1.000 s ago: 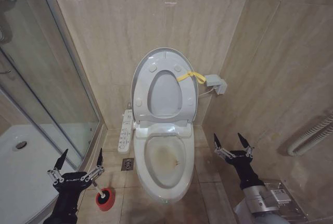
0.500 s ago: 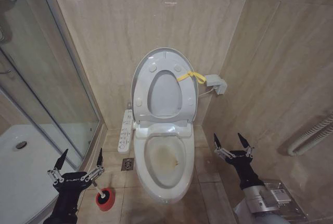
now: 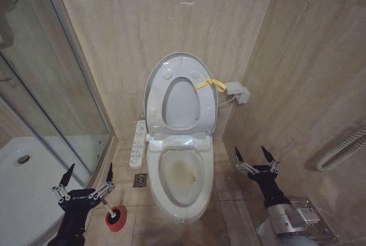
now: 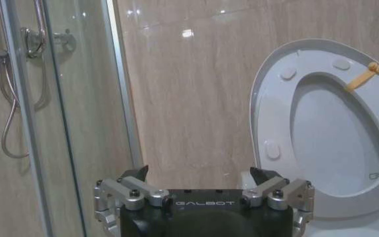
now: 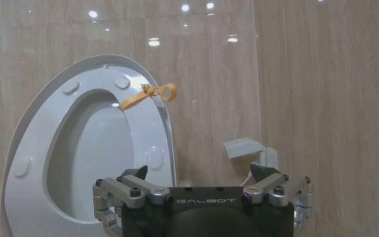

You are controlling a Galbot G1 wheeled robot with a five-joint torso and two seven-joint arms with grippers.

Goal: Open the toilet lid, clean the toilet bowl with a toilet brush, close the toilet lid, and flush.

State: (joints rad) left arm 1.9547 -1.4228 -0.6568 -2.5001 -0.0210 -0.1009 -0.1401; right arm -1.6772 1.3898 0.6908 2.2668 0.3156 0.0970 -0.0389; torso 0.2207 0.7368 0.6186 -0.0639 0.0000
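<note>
The toilet lid (image 3: 180, 104) stands upright against the back wall, a yellow strap (image 3: 209, 83) tied at its right edge. Below it the toilet bowl (image 3: 182, 174) lies uncovered, with a yellowish-brown stain inside. The toilet brush (image 3: 116, 218) stands in its red holder on the floor left of the bowl. My left gripper (image 3: 90, 169) hovers open just above and left of the brush, holding nothing. To the right of the bowl my right gripper (image 3: 250, 150) is open and empty. The wrist views face the raised lid (image 4: 337, 143) (image 5: 100, 153) past each open gripper (image 4: 199, 174) (image 5: 199, 173).
A glass shower enclosure (image 3: 57, 86) and white shower tray (image 3: 23, 189) close off the left. A white button panel (image 3: 138, 143) hangs beside the toilet, above a floor drain (image 3: 140, 180). A white box (image 3: 237, 91) and a corrugated hose (image 3: 343, 149) sit on the right wall.
</note>
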